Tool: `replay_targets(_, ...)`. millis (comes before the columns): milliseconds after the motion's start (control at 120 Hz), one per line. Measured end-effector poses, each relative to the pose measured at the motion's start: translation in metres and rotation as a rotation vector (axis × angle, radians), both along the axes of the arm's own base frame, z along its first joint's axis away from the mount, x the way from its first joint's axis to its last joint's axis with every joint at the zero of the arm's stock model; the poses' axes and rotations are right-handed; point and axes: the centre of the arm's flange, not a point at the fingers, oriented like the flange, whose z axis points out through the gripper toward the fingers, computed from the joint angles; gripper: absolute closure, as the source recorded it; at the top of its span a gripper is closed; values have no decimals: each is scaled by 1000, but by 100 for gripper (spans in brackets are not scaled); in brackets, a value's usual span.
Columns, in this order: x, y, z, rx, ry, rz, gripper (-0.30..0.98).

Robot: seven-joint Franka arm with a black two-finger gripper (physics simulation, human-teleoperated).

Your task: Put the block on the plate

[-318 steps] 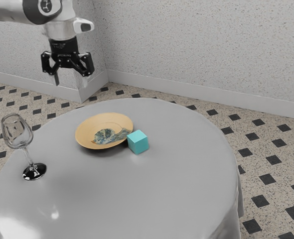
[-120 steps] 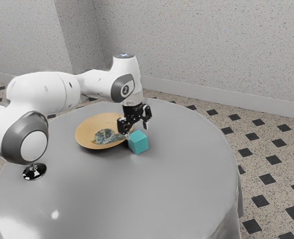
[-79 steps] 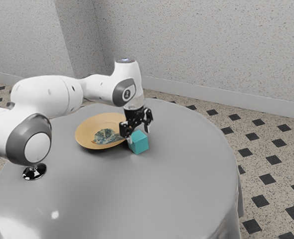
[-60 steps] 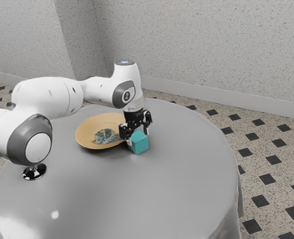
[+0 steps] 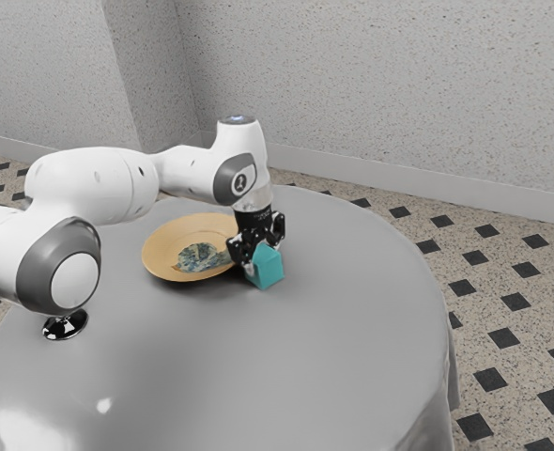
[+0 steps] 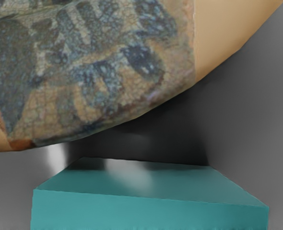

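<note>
Partly, my gripper hides the teal block beside the plate; I can't tell if it's gripping. My arm overlaps a round black base.

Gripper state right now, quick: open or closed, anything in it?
Gripper: closed on the teal block, a finger on each of two sides.

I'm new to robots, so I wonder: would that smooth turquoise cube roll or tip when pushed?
The smooth turquoise cube probably won't roll: its faces are flat. Tipping seems unlikely, as it looks as wide as tall. Its crisp edges suggest it's stiff.
</note>
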Motion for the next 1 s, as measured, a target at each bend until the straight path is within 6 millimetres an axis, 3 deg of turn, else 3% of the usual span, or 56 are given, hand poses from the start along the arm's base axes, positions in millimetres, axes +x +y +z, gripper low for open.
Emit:
replay_targets(175, 0, 1, 16, 2, -17, 5, 27)
replay_targets(542, -4, 12, 80, 6, -71, 17, 32)
replay_targets(667, -5, 36, 92, 12, -74, 47, 34)
replay_targets(908, -12, 113, 87, 15, -44, 148, 37)
replay_targets(1000, -15, 133, 83, 2, -35, 166, 37)
